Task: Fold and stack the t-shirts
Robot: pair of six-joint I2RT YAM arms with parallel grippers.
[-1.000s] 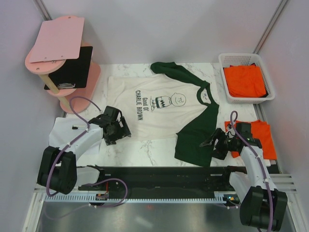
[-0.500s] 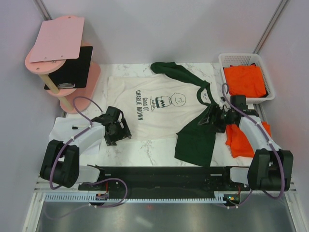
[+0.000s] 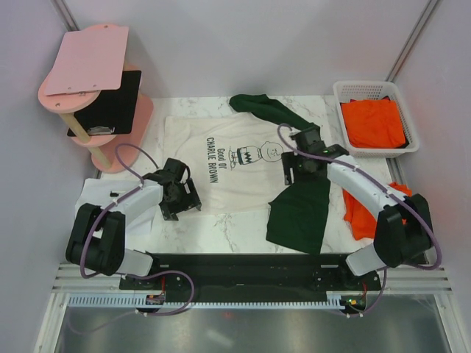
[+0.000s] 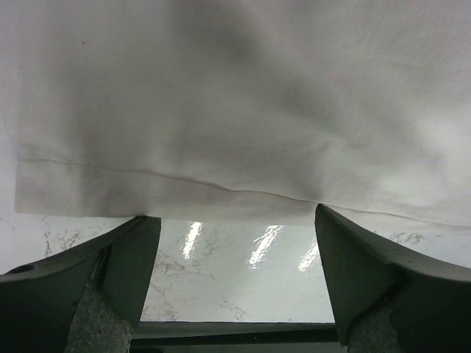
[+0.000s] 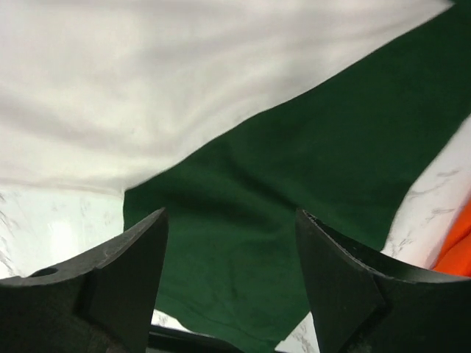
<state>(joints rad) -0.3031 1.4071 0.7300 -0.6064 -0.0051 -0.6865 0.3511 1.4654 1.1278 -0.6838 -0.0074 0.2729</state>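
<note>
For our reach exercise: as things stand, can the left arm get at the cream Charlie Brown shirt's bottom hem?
Probably yes: the open left gripper sits right at the hem of the cream shirt, with nothing covering that edge.

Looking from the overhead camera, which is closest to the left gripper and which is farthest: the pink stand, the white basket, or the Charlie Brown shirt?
1. Charlie Brown shirt: its hem lies right at the left gripper.
2. Pink stand: back left corner.
3. White basket: far right corner.
</note>
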